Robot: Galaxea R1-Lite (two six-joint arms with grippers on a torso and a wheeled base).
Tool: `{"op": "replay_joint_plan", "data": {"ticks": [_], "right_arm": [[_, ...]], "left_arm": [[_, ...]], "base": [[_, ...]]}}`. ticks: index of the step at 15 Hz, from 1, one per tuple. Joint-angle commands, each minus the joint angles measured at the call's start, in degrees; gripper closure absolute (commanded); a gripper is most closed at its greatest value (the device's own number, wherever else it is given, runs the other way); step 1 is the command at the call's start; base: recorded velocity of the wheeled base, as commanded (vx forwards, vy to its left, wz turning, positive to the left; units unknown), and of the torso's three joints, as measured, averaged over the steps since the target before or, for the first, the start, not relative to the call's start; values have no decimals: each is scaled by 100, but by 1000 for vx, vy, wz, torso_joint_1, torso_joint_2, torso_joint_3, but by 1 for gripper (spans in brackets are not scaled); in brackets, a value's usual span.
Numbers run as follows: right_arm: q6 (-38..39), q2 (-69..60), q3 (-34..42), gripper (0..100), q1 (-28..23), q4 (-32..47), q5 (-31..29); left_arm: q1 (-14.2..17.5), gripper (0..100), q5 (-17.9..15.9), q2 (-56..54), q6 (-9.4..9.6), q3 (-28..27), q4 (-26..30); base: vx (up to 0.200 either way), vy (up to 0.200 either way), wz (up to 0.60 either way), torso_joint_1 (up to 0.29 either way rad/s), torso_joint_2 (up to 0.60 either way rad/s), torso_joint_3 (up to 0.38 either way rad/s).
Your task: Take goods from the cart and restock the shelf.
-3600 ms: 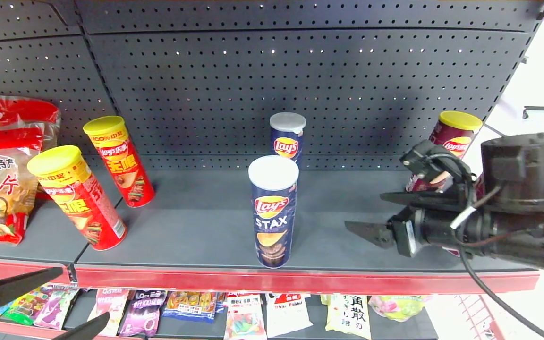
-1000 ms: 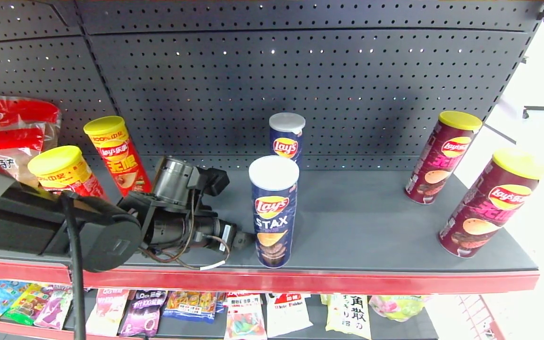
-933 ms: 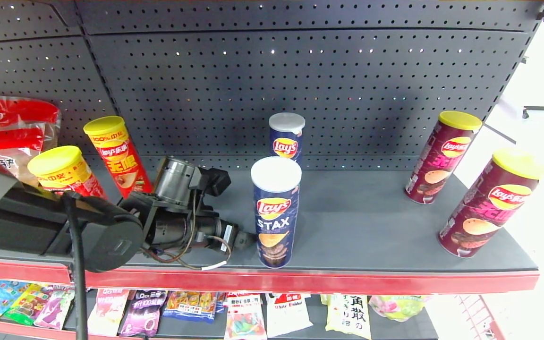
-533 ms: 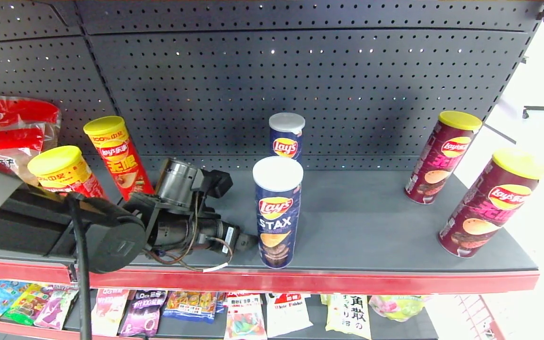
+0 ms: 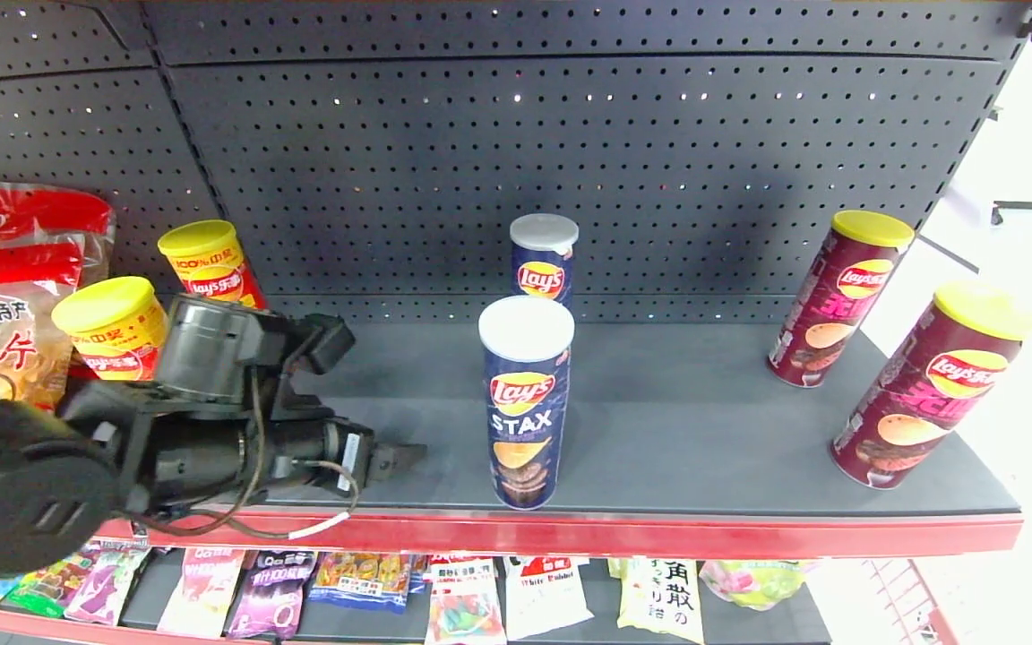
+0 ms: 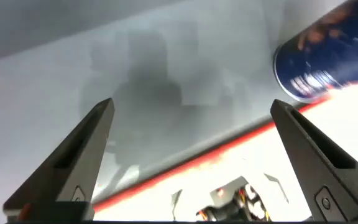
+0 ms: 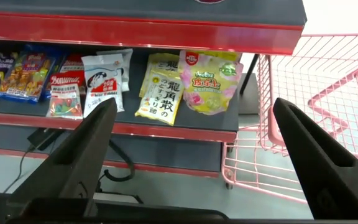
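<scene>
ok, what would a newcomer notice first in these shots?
The front blue can stands upright at the centre front of the shelf, with the left claw open just to its left, not touching it. At the shelf's right end stand the front maroon can and the back maroon can, both yellow-lidded.
</scene>
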Motion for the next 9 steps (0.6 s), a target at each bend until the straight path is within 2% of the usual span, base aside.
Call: {"op": "replay_joint_plan", "data": {"ticks": [1,3,4,6,7,8,9], "right_arm": [[-9,25,11,0,5,-5,9],[-35,34,-121,0,5,-5,-17],[-53,78,-279,0,-74,21,-26],[-44,315,-517,0,-619,21,-17],[-44,306,-499,0,-857,30,-8],[-44,218,-420,0,-997,30,27],[-62,-1,-244,0,-980,4,106]], "left_arm": [[675,0,-154,-2172,-3,996,117],[886,0,-171,-3499,-12,1278,785],[965,0,-171,-4413,-109,1269,1691],[965,0,-154,-6294,-179,1137,3703],[974,0,-83,-6980,-197,1102,4354],[992,0,119,-7437,-197,1102,4714],[1000,0,541,-7815,-197,1119,4978]], "base": [[0,0,0,0,0,0],[0,0,0,0,0,0],[0,0,0,0,0,0],[0,0,0,0,0,0],[0,0,0,0,0,0],[0,0,0,0,0,0],[0,0,0,0,0,0]]}}
